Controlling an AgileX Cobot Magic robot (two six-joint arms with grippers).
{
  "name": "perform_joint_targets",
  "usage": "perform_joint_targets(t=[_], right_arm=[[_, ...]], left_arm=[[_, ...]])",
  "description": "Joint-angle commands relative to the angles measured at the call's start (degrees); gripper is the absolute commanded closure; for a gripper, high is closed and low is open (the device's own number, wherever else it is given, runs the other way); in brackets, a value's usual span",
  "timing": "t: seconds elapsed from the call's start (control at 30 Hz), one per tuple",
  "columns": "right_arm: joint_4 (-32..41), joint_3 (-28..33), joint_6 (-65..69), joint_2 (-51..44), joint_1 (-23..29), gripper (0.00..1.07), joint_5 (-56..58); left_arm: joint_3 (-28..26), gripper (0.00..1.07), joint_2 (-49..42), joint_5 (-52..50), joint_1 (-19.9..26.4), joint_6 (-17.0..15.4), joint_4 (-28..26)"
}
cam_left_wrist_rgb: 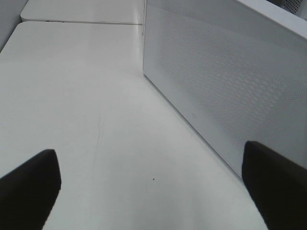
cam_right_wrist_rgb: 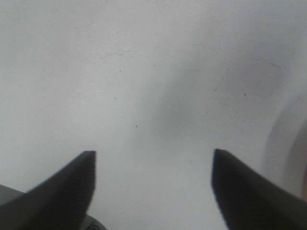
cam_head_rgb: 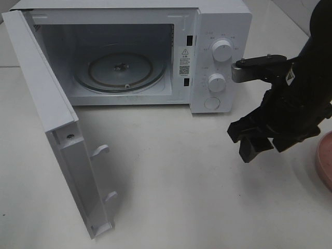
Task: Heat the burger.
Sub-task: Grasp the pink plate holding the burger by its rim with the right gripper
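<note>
The burger is out of view in every frame. The white microwave [cam_head_rgb: 220, 26] stands at the back with its door [cam_head_rgb: 46, 104] swung wide to the left, and its glass turntable [cam_head_rgb: 120, 70] is bare. My right gripper [cam_head_rgb: 250, 139] hangs over the table in front of the microwave's control panel. In the right wrist view this gripper [cam_right_wrist_rgb: 153, 155] is open, with only bare tabletop between its fingers. My left gripper [cam_left_wrist_rgb: 148, 151] is open too, over bare table beside the microwave's open door; the exterior high view does not show it.
A round pink plate [cam_head_rgb: 324, 161] pokes in at the right edge, just right of my right arm. Two white knobs [cam_head_rgb: 222, 51] and a round button sit on the microwave's panel. The open door juts far forward on the left.
</note>
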Motion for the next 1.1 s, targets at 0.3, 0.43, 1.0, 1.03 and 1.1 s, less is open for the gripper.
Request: perform_joint_targets(t=[0.3, 0.43, 1.0, 1.03, 1.1], right_arm=[[-6.7, -0.23, -4.58, -0.4, -9.51, 0.08, 4.01], [-6.99, -0.23, -4.58, -0.4, -12.32, 0.09, 4.18], [-7.79, -0.17, -6.88, 2.69, -22.75, 0.14, 3.95], [-7.79, -0.17, -6.88, 3.84, -22.75, 0.14, 3.32], [-7.79, -0.17, -6.88, 4.58, -22.75, 0.14, 3.09]], left_arm=[[0.06, 0.09, -1.26, -0.34, 0.06, 0.06, 0.06], [0.06, 0.09, -1.26, -0.34, 0.06, 0.06, 0.06], [0.06, 0.09, -1.26, -0.4, 0.06, 0.11, 0.06], [0.06, 0.09, -1.26, -0.4, 0.06, 0.11, 0.06], [0.06, 0.09, -1.26, -0.4, 0.06, 0.11, 0.06]])
